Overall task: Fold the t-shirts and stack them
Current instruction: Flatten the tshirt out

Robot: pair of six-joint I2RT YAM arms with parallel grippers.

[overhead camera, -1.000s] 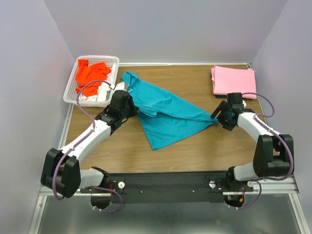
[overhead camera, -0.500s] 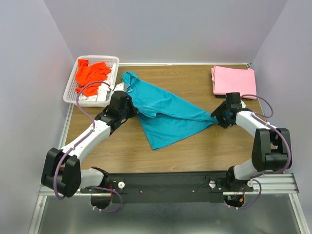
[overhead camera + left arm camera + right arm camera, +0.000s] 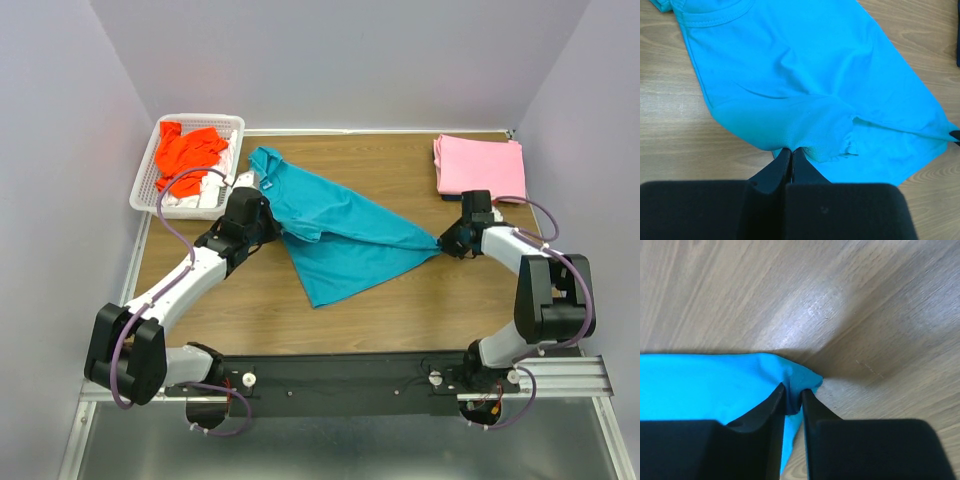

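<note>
**A:** What did we record on the table (image 3: 420, 310)?

**B:** The teal shirt (image 3: 345, 235) lay crumpled across the middle, running from 10 o'clock to a pointed corner at 3 o'clock. The pink shirt (image 3: 478, 165) sat folded at 1 o'clock. The orange shirt (image 3: 185, 150) was heaped in the basket (image 3: 141, 190) at 10 o'clock.

**A:** And the pincers?

**B:** The left gripper (image 3: 791, 151) was clenched on a bunched fold at the shirt's 9 o'clock edge. The right gripper (image 3: 792, 394) was pinching the 3 o'clock corner, with cloth visibly caught between its fingers.

**A:** What had changed in the last second?

**B:** We noted that the right gripper had slid toward 9 o'clock and closed in on that corner, its elbow shifting only slightly. The left arm had not shifted. The shirt's outline was practically unaltered.

**A:** What did we conclude for the task?

**B:** In our judgement both holds were now secured, so the shirt could be drawn out flat between the arms. No fold had yet been made in it. One shirt appeared finished, and the basket's contents remained untouched.
</note>
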